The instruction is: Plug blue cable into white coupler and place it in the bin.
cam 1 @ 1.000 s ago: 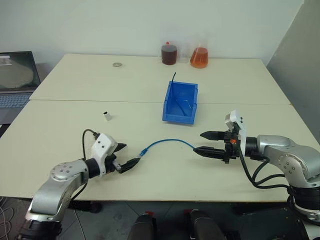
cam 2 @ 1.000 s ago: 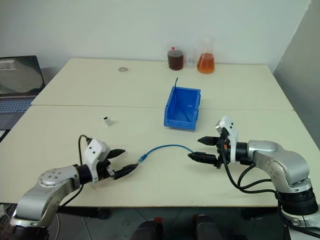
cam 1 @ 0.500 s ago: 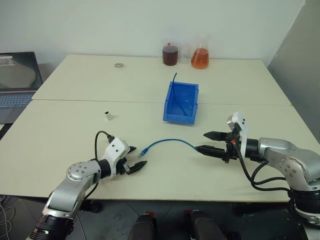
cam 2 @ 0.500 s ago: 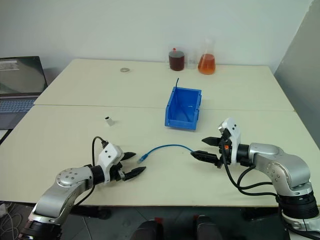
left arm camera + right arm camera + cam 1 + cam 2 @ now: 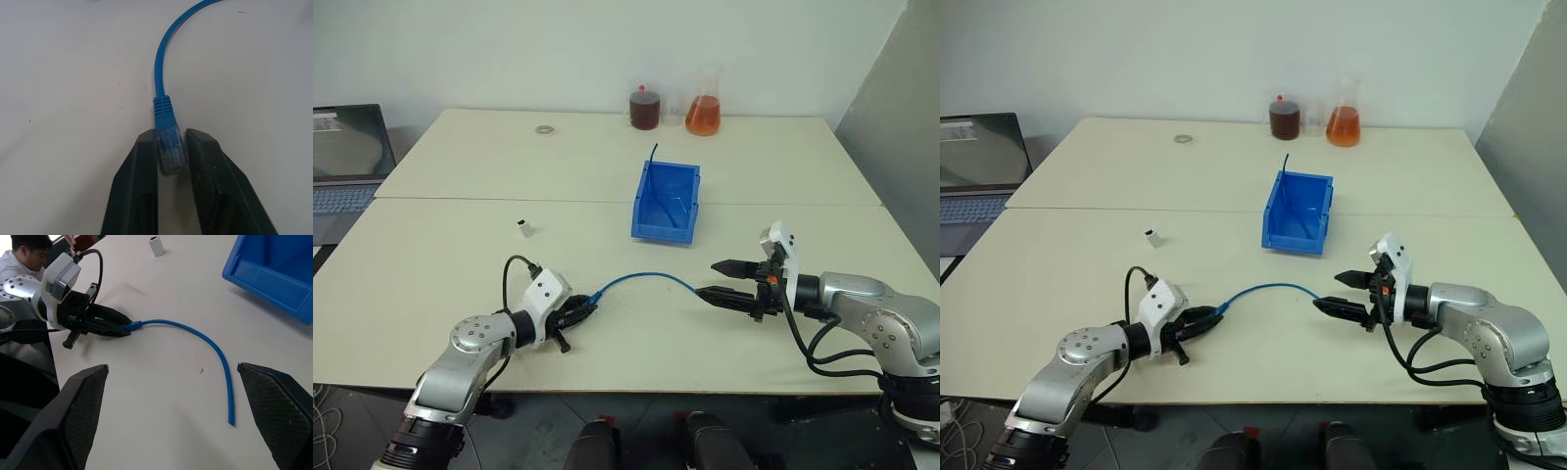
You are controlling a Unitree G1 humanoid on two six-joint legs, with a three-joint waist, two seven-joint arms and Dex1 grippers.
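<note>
1. The step in hand is the pickup of the blue cable [image 5: 641,279], which lies in a shallow arc on the table [image 5: 440,264] across the lower middle of the head view. In the left wrist view its clear plug [image 5: 168,149] sits squeezed between the two black fingers [image 5: 139,191].
2. The left gripper [image 5: 581,312], in the lower left of the head view, is closed tight on that plug end — the fingers press on the plug's two sides and the blue boot [image 5: 163,110] sticks out past the tips. The cable rests on the table, not lifted.
3. The right gripper [image 5: 720,280], at the right of the frame, holds nothing; its fingers are spread wide, with the cable's far end [image 5: 231,421] lying on the table just in front of them.
4. The white coupler [image 5: 524,228] stands alone on the table left of centre, up and to the left of the left gripper and well apart from both arms.
5. The bin [image 5: 690,201] sits above centre, its low lip facing the cable. A thin dark wire [image 5: 653,153] sticks up at its back corner.
6. By my reading nothing is plugged yet. The next move calls for lifting the plug without letting it twist in the grip, while the free gripper fetches and steadies the coupler — its socket must face the plug squarely.
</note>
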